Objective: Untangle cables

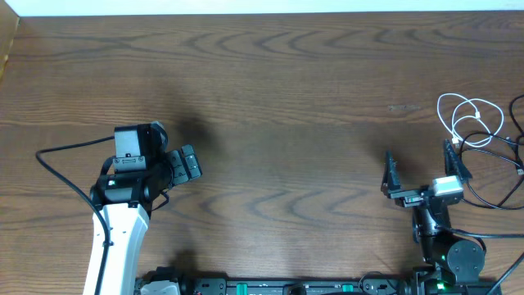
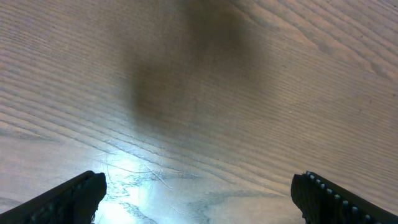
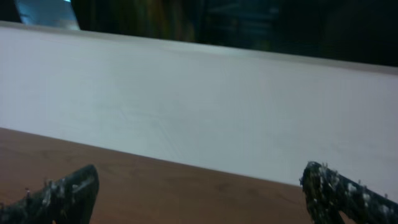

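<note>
White cable (image 1: 469,117) coils in loops near the wood tabletop's (image 1: 286,98) right edge, black cable (image 1: 494,144) overlapping it. Left fingers (image 2: 74,196) and right fingers (image 3: 62,190) are spread wide, holding nothing.

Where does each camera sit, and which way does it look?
Overhead: above the table, looking straight down; left arm, right arm and white cable show.
Left wrist: on the left arm, facing down at bare wood; left fingers at the bottom corners.
Right wrist: on the right arm, facing level across the wood toward a white surface; right fingers likewise.
Shared: all show the wooden table.
</note>
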Robot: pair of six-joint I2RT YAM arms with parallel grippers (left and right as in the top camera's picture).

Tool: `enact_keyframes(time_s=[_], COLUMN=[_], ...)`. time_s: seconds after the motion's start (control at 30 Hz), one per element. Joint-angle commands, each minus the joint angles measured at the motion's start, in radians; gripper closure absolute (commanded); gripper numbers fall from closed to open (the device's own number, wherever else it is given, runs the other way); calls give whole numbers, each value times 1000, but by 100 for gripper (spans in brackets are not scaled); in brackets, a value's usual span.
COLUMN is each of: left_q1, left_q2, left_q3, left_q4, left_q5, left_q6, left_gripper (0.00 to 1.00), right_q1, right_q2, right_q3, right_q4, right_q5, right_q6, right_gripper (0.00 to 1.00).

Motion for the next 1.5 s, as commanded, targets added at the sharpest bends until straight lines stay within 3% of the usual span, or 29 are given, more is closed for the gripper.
enact_keyframes(time_s=[0.0,0.3,0.57,1.47], left_q1=[2,2,2,2], left_q2=[3,3,3,3], left_q3=[-5,-5,-5,-5], left_q4=[-1,-1,-1,-1], left_q5=[13,13,13,13], left_q6=[-5,-5,-5,-5], left_gripper=[0,0,0,0], right_q1=[9,9,12,12], right_q2=[-45,-230,-232,-231], right_q3=[-2,-2,-2,-2], right_q4=[-58,-405,-586,-581], right_q5=[68,93,89,97], right_q6=[1,1,4,5], right_gripper=[1,1,1,1])
